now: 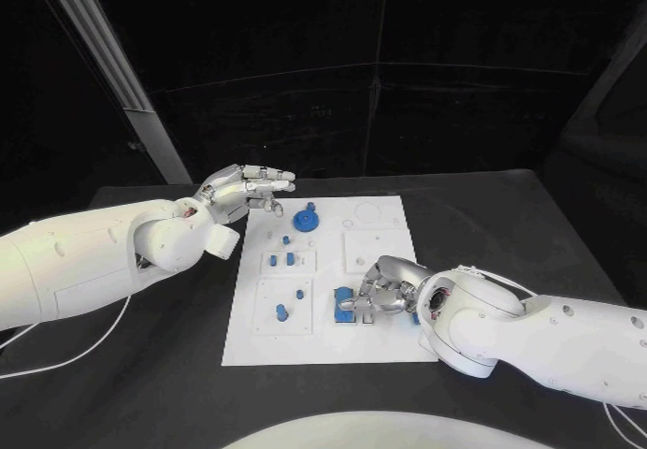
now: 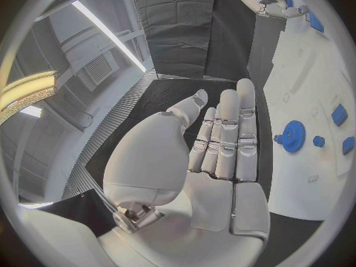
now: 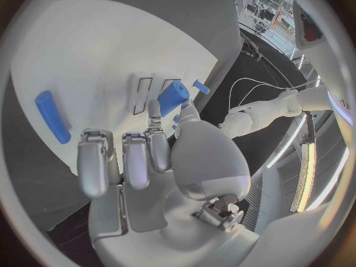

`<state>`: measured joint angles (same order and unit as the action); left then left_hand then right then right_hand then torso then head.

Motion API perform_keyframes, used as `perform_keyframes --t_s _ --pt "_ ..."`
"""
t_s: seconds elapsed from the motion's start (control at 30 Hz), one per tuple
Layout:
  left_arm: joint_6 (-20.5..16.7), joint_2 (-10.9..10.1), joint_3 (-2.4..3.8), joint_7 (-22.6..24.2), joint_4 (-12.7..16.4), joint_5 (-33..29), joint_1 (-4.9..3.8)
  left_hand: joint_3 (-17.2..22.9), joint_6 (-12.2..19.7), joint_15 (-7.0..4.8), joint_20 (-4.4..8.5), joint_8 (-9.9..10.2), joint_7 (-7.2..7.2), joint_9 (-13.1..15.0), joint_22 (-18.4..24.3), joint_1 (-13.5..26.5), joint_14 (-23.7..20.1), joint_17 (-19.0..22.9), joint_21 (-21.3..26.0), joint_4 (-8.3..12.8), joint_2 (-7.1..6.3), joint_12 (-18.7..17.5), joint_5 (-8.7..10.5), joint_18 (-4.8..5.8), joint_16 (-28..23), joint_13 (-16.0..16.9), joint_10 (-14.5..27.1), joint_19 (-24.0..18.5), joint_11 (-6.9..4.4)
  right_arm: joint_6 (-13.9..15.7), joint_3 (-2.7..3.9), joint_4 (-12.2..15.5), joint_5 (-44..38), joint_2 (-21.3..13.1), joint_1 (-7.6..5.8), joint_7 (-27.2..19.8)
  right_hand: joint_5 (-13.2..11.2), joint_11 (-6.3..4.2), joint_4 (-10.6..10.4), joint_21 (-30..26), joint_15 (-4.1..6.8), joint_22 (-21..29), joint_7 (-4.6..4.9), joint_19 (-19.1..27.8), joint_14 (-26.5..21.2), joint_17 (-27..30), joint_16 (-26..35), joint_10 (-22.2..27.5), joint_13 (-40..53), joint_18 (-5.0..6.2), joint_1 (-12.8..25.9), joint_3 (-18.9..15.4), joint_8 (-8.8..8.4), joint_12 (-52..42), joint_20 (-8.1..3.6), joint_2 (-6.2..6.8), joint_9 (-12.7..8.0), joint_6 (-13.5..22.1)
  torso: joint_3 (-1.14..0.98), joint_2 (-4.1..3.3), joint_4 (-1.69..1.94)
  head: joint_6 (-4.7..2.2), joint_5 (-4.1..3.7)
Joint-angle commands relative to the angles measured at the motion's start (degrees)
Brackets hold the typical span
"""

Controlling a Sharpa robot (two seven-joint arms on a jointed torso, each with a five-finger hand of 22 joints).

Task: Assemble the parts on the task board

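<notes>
The white task board [image 1: 384,210] lies in the middle of the black table. A blue gear [image 1: 308,221] [image 2: 293,136] stands near its far edge, with small blue parts [image 1: 280,260] in the slots nearer me. My left hand [image 1: 250,192] [image 2: 222,142] hovers at the board's far left corner, its fingers stretched out and holding nothing. My right hand [image 1: 384,288] [image 3: 148,154] hovers over the board's near right part, fingers curled. Its thumb and one fingertip pinch a short blue cylinder [image 3: 172,97] [image 1: 348,302]. A long blue part [image 3: 53,115] lies flat on the board beside that hand.
Bare black table surrounds the board on all sides. A slanted metal post [image 1: 128,94] rises behind the left arm at the table's far left. Empty recesses [image 1: 366,217] mark the board's far right area.
</notes>
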<state>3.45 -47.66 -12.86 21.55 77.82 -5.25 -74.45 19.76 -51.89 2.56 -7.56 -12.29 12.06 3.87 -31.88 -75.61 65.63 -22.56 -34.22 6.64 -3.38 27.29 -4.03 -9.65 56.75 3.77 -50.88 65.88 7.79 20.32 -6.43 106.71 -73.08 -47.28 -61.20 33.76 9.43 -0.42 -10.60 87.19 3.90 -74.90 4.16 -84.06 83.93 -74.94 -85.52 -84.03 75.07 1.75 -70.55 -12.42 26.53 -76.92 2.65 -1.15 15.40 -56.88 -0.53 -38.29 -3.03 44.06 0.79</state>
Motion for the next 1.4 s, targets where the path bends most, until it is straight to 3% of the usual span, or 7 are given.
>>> perform_keyframes --t_s 0.03,0.57,1.0,1.13,1.4 --pt "0.7 0.0 0.04 0.1 -0.1 0.1 -0.09 -0.3 0.5 -0.05 -0.37 -0.3 0.07 0.0 0.1 0.4 -0.5 0.1 0.4 0.1 0.16 0.2 -0.19 -0.77 0.3 0.1 0.5 0.1 0.09 -1.5 -0.03 0.6 -0.6 -0.1 -0.06 -2.8 -0.2 0.03 0.6 -0.2 0.14 -10.9 -0.20 -2.9 4.2 -5.2 0.1 -0.2 4.5 -0.55 -1.1 0.0 0.30 0.0 -0.22 0.03 0.1 0.4 -0.02 -0.01 -0.01 0.00 -0.09" --pt "0.7 0.1 0.04 0.0 -0.4 0.1 -0.08 -0.4 0.6 -0.01 -0.40 -0.4 0.09 0.0 0.1 0.5 -0.5 0.1 0.4 0.0 0.20 0.3 -0.18 -0.77 0.4 0.1 0.6 0.0 0.11 -0.9 -0.03 0.4 -2.2 -0.2 -0.05 -1.7 0.0 -0.03 1.0 -0.1 0.18 -11.0 -0.29 -3.0 4.2 -5.3 0.0 -0.3 4.6 -0.59 -1.9 0.2 0.58 0.0 -0.23 -1.16 0.4 0.1 0.07 -0.02 0.04 -0.10 -0.22" --pt "0.6 0.1 0.04 0.0 -0.4 0.1 -0.08 -0.4 0.6 -0.01 -0.40 -0.4 0.09 0.0 0.1 0.5 -0.5 0.1 0.4 0.0 0.20 0.3 -0.18 -0.77 0.4 0.1 0.6 0.0 0.11 -0.1 -0.03 -0.7 -5.3 0.1 -0.06 -1.6 -1.1 -0.41 3.7 -0.1 0.48 -11.2 -0.70 -3.1 4.2 -5.5 0.0 -0.4 4.8 -0.63 -6.3 2.1 0.90 0.1 -0.47 -3.74 0.9 -0.2 0.03 -0.03 0.05 -0.08 -0.25" --pt "0.6 0.1 0.04 0.0 -0.4 0.1 -0.08 -0.4 0.6 -0.01 -0.40 -0.4 0.09 0.0 0.1 0.5 -0.5 0.1 0.4 0.0 0.20 0.3 -0.18 -0.77 0.4 0.1 0.6 0.0 0.11 0.6 -0.02 -1.1 -6.4 0.2 -0.06 -2.2 -1.2 -0.43 3.7 0.0 0.50 -11.3 -0.71 -3.2 4.3 -5.5 0.0 -0.5 4.9 -0.65 -6.3 2.2 0.91 0.0 -0.49 -3.98 0.9 -0.2 0.04 0.00 0.02 -0.06 -0.24" --pt "0.6 0.1 0.04 0.1 -0.4 0.9 -0.08 -0.4 0.6 -0.01 -0.40 -0.4 0.09 0.0 0.1 0.5 -0.5 0.1 0.4 0.0 0.20 0.3 -0.18 -0.77 0.4 0.1 0.6 0.0 0.11 -1.2 -0.02 -1.1 -5.5 0.3 -0.06 -5.8 -1.4 -0.43 3.9 0.1 0.51 -11.4 -0.71 -3.2 4.3 -5.6 -0.1 -0.5 4.9 -0.68 -6.4 2.1 0.88 0.0 -0.52 -3.69 0.9 -0.2 0.03 0.01 -0.03 -0.06 -0.22"
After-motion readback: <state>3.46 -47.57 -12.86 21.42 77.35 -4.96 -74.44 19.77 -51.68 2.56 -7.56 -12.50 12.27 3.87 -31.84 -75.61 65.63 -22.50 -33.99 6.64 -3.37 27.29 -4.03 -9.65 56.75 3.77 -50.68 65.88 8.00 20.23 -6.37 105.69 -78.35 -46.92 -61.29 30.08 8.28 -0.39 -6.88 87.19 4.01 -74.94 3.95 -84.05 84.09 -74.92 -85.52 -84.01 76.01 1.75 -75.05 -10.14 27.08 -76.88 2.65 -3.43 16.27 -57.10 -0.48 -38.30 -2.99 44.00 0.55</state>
